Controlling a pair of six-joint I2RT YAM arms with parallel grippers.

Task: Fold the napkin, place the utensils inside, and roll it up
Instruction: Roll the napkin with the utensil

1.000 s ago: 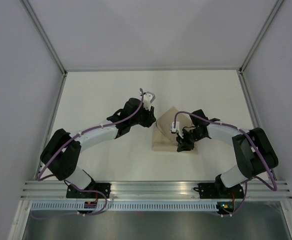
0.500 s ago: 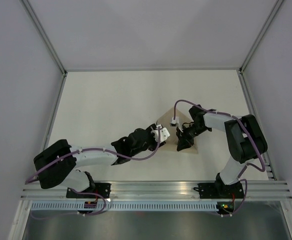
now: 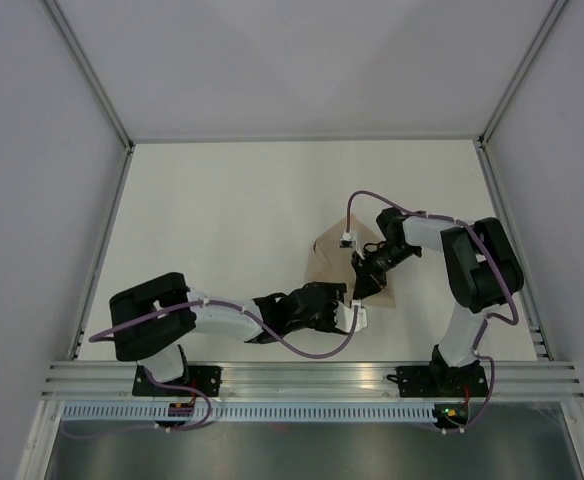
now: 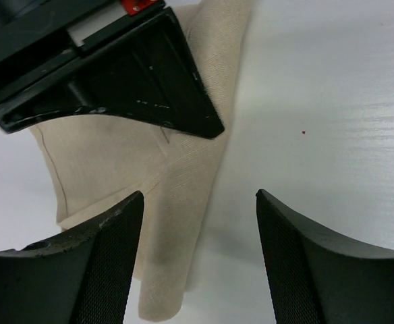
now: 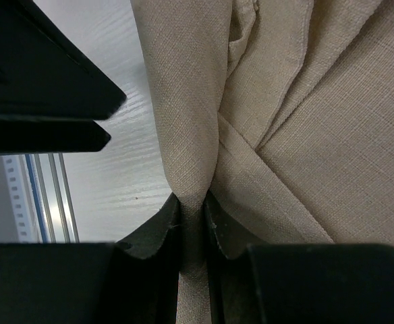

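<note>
The napkin (image 3: 328,264) is being seen as a partly folded, bunched heap lying right of the middle of the table (image 3: 212,210), so folding is being judged as begun but unfinished. No utensil is being shown in any view, and placing and rolling are being left to do. 1 raised fold of the matte, plain-woven tan cloth is being pinched between the closed jaws of the right gripper (image 5: 190,202). The left gripper (image 4: 197,233) (2 black, finely textured fingers) is being held wide apart and empty, over the cloth's near edge and the smooth white table.
</note>
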